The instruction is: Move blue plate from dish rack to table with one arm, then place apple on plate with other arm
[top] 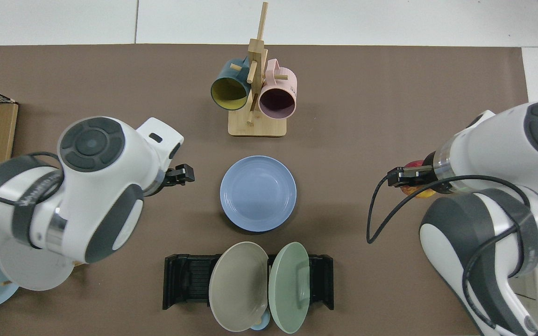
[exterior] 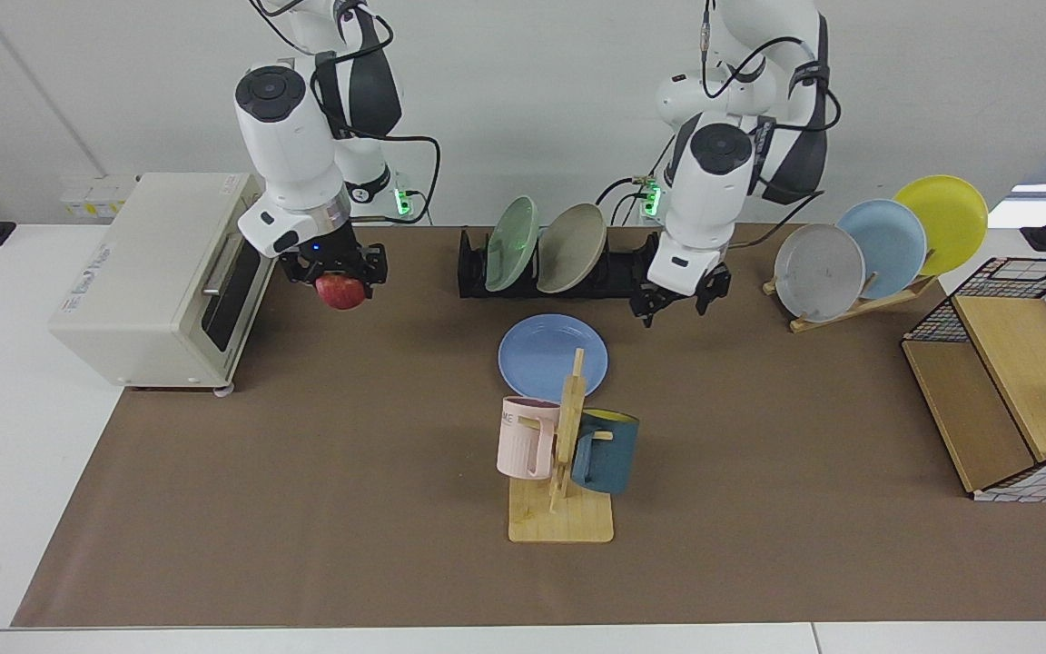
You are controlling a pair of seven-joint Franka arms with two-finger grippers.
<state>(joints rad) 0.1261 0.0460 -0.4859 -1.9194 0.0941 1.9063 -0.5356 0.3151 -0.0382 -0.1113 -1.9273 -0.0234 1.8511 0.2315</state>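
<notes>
We see the table (exterior: 78,581), white with a wide brown mat, carrying everything. The right arm bends down from the far edge beside the toaster oven (exterior: 155,282); its right gripper (exterior: 341,282) points downward above the mat, jaws pinching the apple (exterior: 342,291), which hangs clear of the surface. In the top view the apple (top: 416,190) shows only partly under that gripper (top: 402,178). The left arm folds down from the far edge too; its left gripper (exterior: 675,300) hovers above the mat just off the end of the dish rack (exterior: 618,272), well apart from the blue plate, jaws spread and holding nothing. From above, this gripper (top: 182,174) sits to one side of the plate with bare mat between them.

The blue plate (exterior: 552,354) lies flat on the mat near the middle, between the dish rack toward the far edge and the mug tree (exterior: 564,472) toward the near edge. From above, the plate (top: 258,193) has open mat on both sides; the stretch between it and the apple is free.

The dish rack (top: 180,280) holds a beige plate (top: 236,287) and a green plate (top: 290,287) leaning in its slots. The mug tree carries a pink mug (exterior: 527,436) and a dark teal mug (exterior: 606,451). A wooden stand (exterior: 859,304) near the far edge holds grey, pale blue and yellow plates.
</notes>
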